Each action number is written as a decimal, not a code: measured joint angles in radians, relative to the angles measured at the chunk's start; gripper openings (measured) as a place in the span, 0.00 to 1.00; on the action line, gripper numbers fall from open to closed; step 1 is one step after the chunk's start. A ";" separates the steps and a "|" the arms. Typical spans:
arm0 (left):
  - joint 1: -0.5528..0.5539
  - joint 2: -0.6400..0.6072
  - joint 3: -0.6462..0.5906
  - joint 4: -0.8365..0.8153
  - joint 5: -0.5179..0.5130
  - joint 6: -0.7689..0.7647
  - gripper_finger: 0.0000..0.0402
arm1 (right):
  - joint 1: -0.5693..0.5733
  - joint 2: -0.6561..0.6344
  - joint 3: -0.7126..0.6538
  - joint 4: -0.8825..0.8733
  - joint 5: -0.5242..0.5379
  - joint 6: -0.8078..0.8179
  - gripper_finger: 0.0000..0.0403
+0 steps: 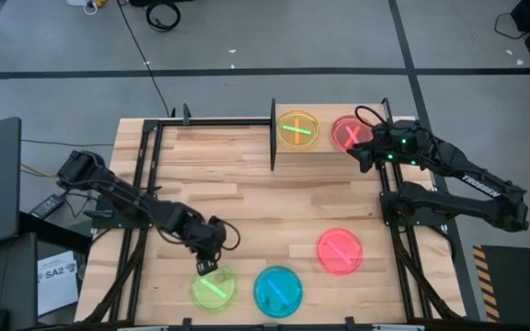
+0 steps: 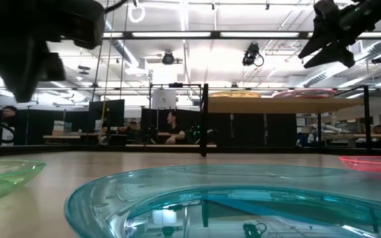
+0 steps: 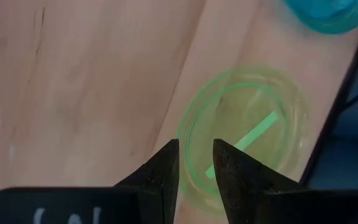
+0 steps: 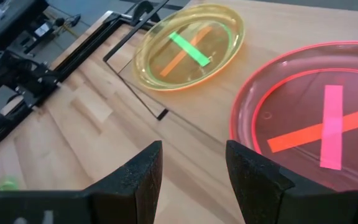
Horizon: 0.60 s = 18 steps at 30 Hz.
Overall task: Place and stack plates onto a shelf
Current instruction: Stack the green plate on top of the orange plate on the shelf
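On the shelf (image 1: 325, 158) at the far right rest two stacks of plates: an orange-and-green one (image 1: 299, 130) and a pink-red one (image 1: 350, 133). Flat on the table near its front edge lie a green plate (image 1: 213, 289), a teal plate (image 1: 277, 291) and a pink plate (image 1: 339, 251). My left gripper (image 3: 196, 155) hovers above the green plate's (image 3: 247, 134) far rim, pointing steeply down, open by a narrow gap with nothing in it. My right gripper (image 4: 194, 162) is raised beside the shelf's pink stack (image 4: 316, 118), partly open and empty.
A black metal frame (image 1: 155, 129) runs along the table's left and far sides, and an upright black post (image 1: 273, 138) marks the shelf's left end. Bare wood lies in the table's middle (image 1: 247, 202). Beyond the table, people sit at desks (image 2: 170, 129).
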 joint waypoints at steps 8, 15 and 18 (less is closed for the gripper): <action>-0.099 0.004 0.000 -0.026 -0.078 -0.132 0.26 | 0.032 0.000 0.000 0.000 0.000 -0.003 0.45; -0.141 0.013 -0.020 -0.027 -0.112 -0.237 0.26 | 0.046 0.000 0.000 0.001 0.000 -0.003 0.45; -0.158 0.018 -0.064 -0.010 -0.102 -0.287 0.26 | 0.051 0.000 0.000 0.003 0.000 -0.003 0.45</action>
